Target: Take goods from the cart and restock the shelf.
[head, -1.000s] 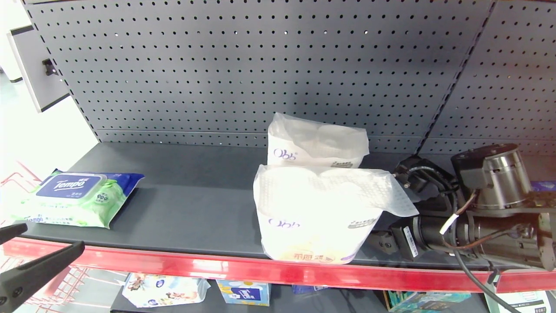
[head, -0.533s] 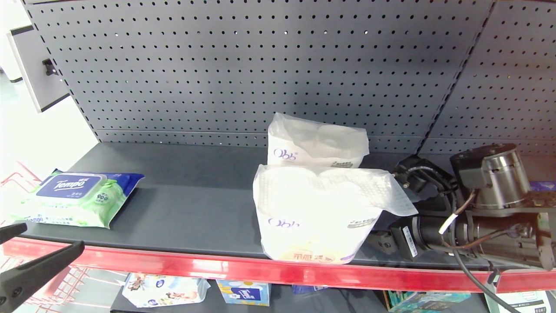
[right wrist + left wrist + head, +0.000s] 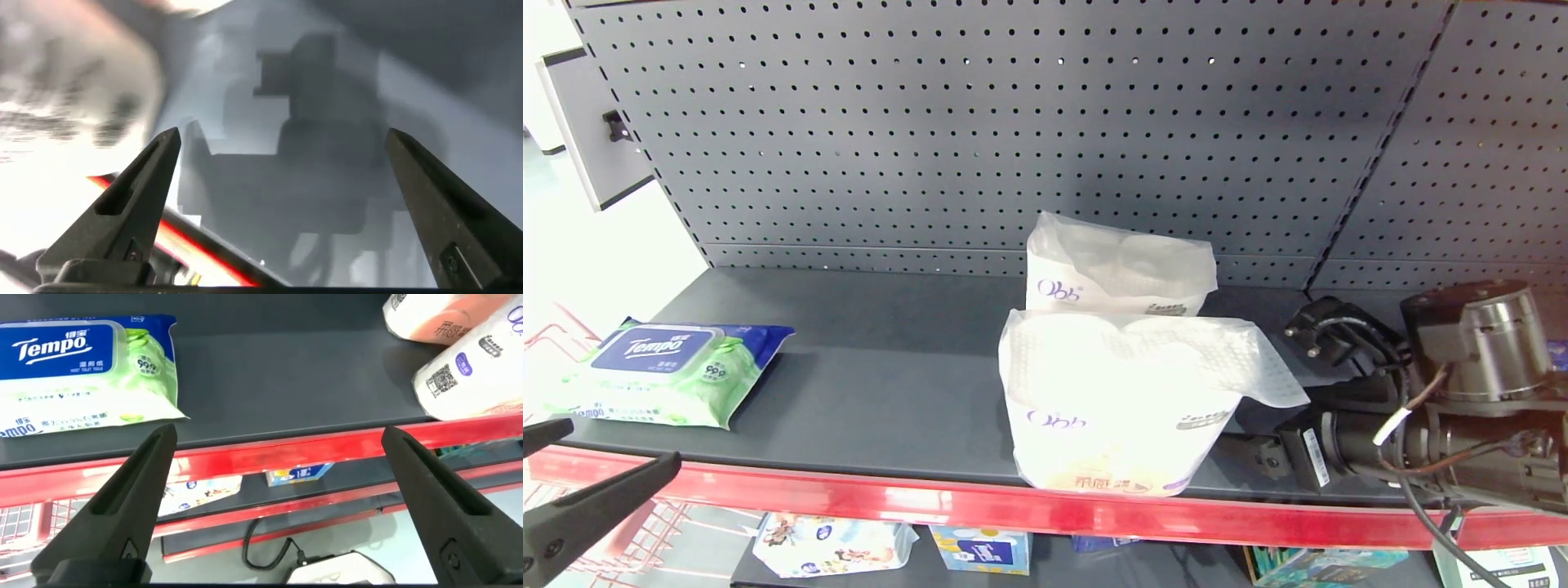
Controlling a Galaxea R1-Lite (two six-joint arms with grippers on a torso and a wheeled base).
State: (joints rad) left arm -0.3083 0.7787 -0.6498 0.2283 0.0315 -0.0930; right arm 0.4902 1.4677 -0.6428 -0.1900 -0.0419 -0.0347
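We record the left gripper [image 3: 623,446], black with two long tapered fingers [image 3: 600,494], in the lower left corner of the head view. Its jaws are spread wide, and the left wrist view confirms a broad gap between them. The right arm [image 3: 1437,445], black and silver metal, lies roughly level at the lower right of the head view and points toward the frame's centre. A polished silver cylindrical joint [image 3: 1478,339] stands upright on it, with black cables [image 3: 1347,339] looped beside. The right gripper [image 3: 282,139], also black with tapered fingers, is likewise spread wide and holds nothing.
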